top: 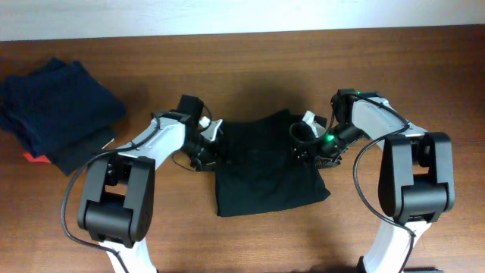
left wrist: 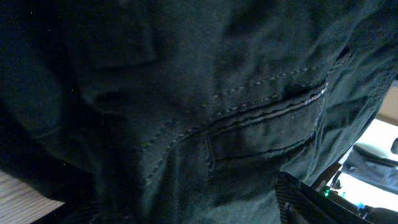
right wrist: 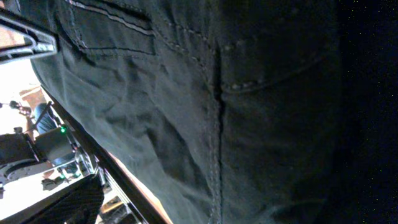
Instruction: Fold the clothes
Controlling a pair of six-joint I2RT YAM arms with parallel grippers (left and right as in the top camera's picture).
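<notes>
I see the black garment (top: 265, 171) mid-counter (top: 227, 61), roughly squared, and I judge a fold remains. The left gripper (top: 206, 148) and right gripper (top: 307, 140) flank its upper edge, and both are open. A folded navy stack (top: 57, 114) lies well to its left.

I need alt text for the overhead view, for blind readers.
A black garment lies on the wooden table, the left pincer and right pincer at its side edges. Folded dark blue clothes sit at the far left.
</notes>
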